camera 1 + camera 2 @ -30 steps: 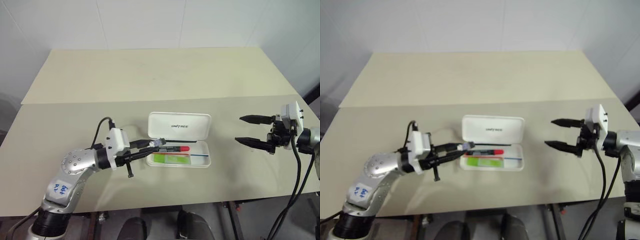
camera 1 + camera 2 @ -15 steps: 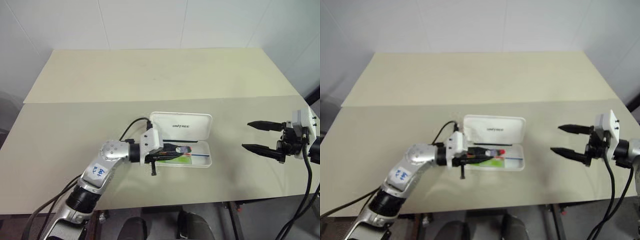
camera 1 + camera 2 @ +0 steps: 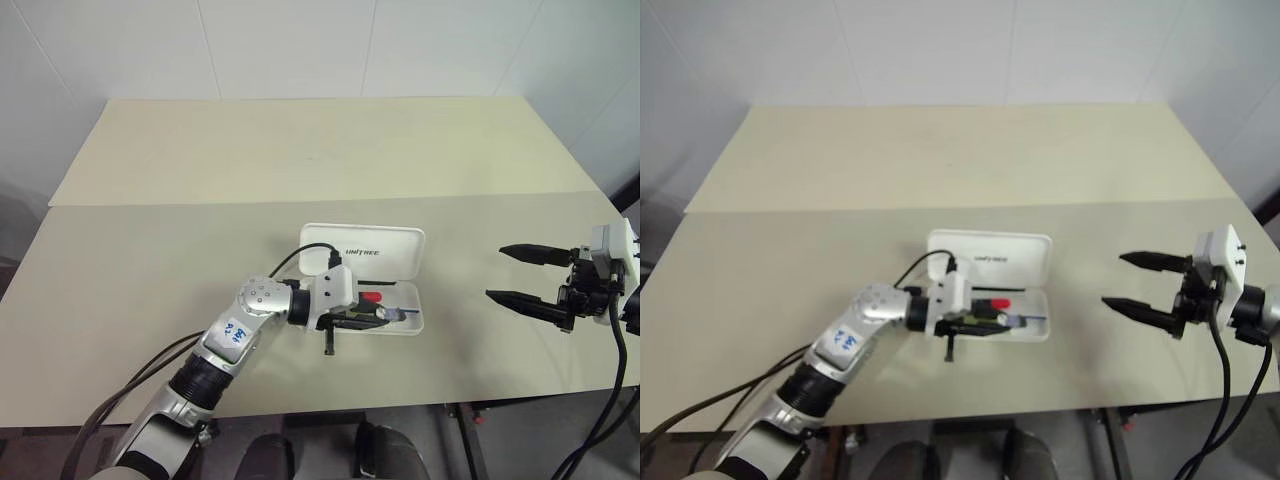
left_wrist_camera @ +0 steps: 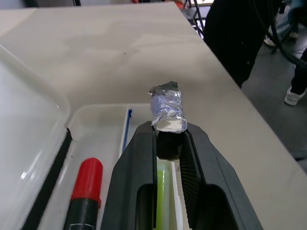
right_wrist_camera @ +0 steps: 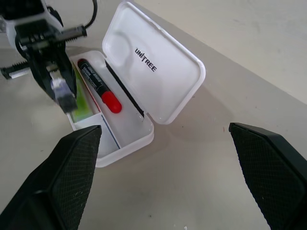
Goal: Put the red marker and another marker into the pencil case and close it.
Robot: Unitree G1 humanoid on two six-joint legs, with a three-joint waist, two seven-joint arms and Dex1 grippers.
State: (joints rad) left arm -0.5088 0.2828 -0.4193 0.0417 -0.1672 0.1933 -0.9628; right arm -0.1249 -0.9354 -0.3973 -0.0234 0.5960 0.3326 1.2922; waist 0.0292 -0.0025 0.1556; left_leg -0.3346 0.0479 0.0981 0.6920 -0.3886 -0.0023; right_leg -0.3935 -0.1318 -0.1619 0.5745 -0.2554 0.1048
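- Pencil case, white hard plastic with rounded corners, lies open on the pale beige desk; its lid, lettered "UNITREE", is tipped up on the far side of the tray.
- Left claw reaches over the open tray, its two black ribbed fingers pinching a small tape-wrapped object between them.
- The green item lies in the tray below; a crumpled grey-blue wad of tape caps the held object's tip, jutting just past the fingertips.
- The red marker lies inside the tray, just beside the left claw on the lid side and parallel to it; it has a glossy red cap and a black barrel with small print.
- A thin blue stripe runs along the tray floor ahead of the left claw.
- Right claw hangs above the desk well apart from the case, to its right, with its black, finely textured fingers spread wide and nothing between them.
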